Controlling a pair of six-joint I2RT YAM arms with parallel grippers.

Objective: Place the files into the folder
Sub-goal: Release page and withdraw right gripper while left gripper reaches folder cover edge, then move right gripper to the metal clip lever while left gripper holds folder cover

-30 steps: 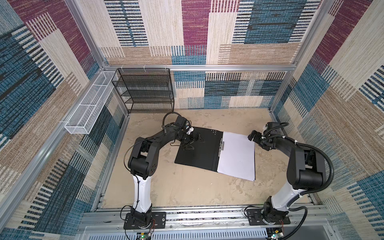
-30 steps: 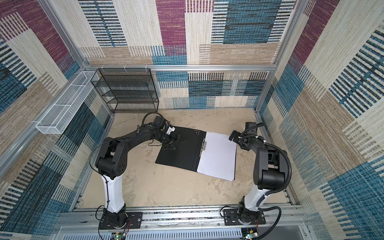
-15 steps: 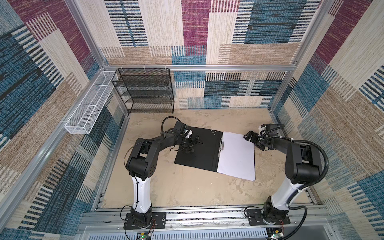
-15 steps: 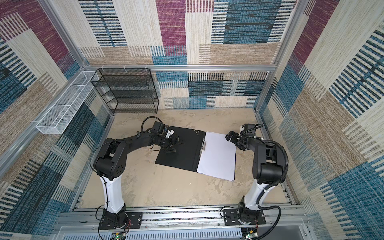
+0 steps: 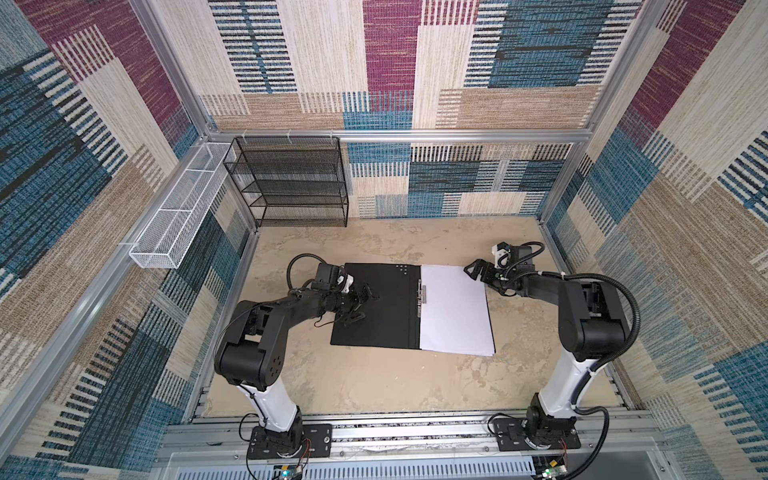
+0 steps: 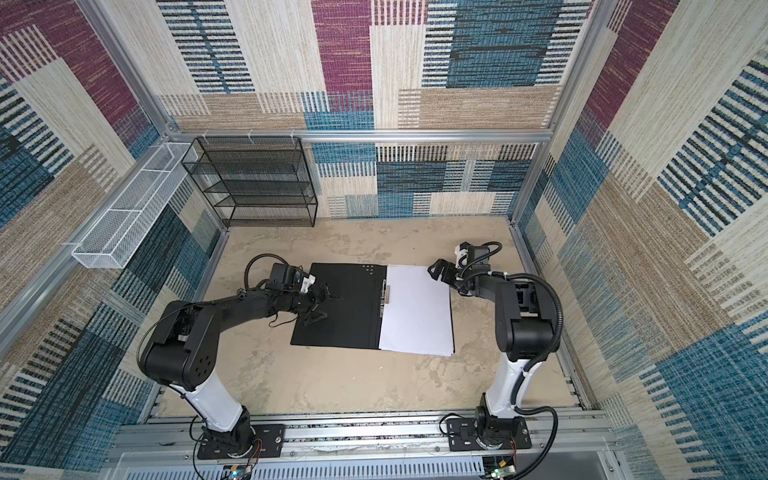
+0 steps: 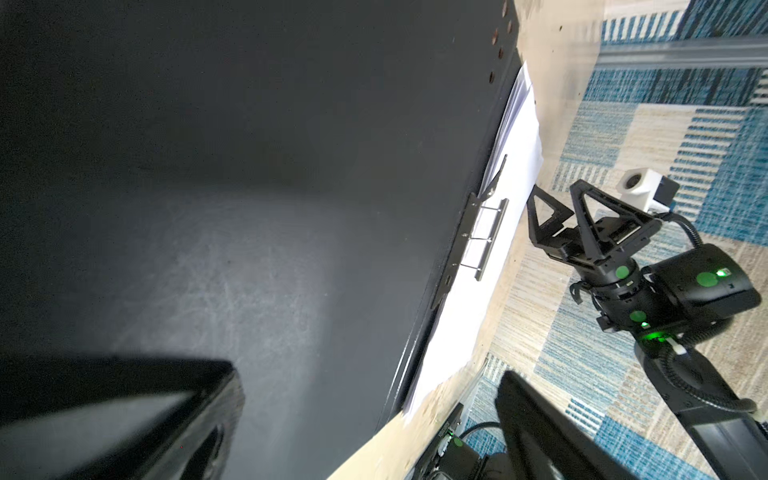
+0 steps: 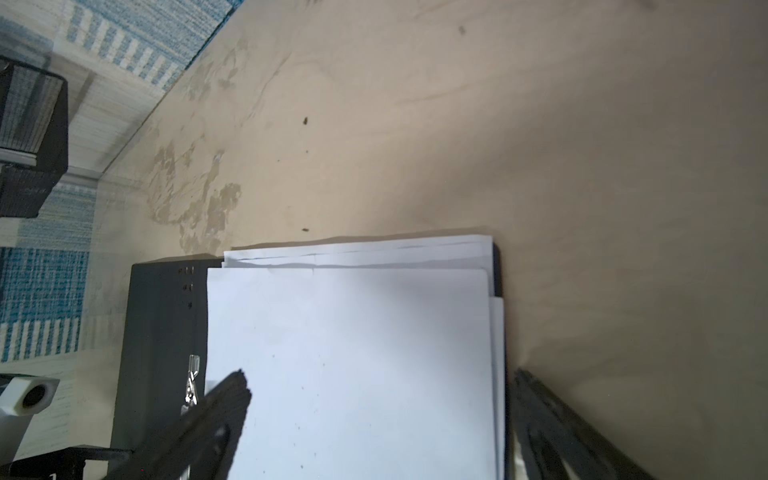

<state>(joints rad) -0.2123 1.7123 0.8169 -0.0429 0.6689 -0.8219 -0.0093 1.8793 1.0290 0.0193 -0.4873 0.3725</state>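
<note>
In a top view, find the folder open flat mid-table, the files stacked on its half toward the table's right edge, left gripper over the bare flap, right gripper at the stack's far corner, jaws wide, empty. From the left wrist, note the spine's metal clip; from the right wrist, sheets slightly fanned, likely light and limp; grip the stiffer flap's free edge.
</note>
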